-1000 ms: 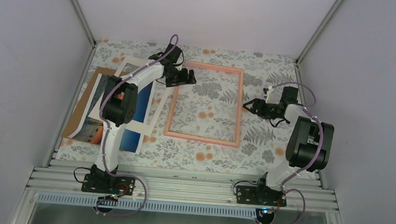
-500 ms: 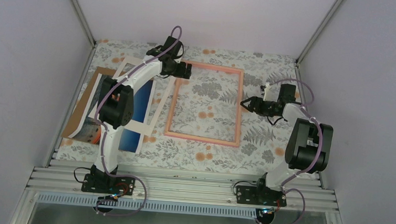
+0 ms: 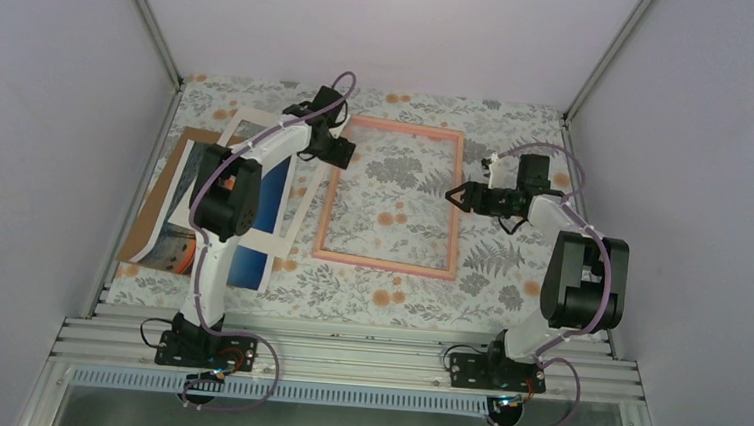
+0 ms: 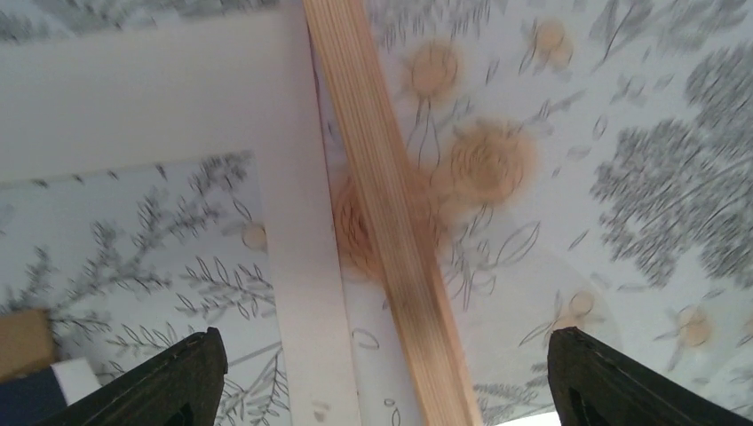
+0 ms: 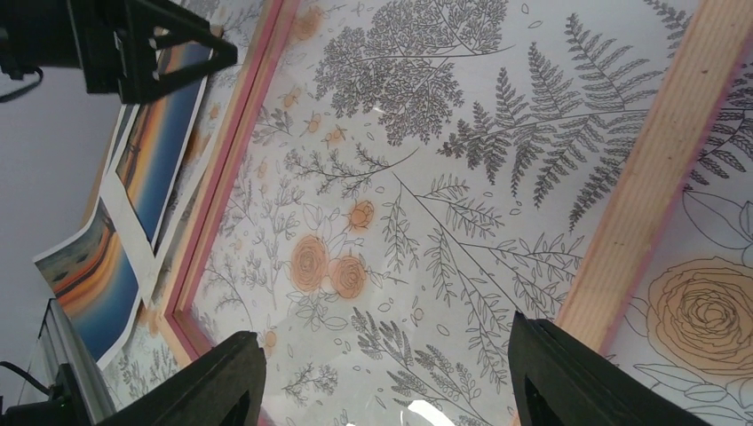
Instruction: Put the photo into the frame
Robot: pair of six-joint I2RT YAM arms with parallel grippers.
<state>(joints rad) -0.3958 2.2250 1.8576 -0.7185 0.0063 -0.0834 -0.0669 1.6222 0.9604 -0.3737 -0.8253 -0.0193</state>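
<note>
Photo, glossy rectangular sunset print [image 3: 270, 201]: left on floral counter [image 3: 387, 299] beneath white card mat [image 3: 298, 208], outside thin pink rectangular frame [image 3: 384, 265] | we see left claw [image 3: 341, 150] wide over frame's left rail | right claw [image 3: 457, 196] wide, empty | insertion not begun

Floral table [image 3: 519, 133]: frame [image 3: 409, 126], mat [image 3: 249, 119], backing board [image 3: 153, 207]
</note>
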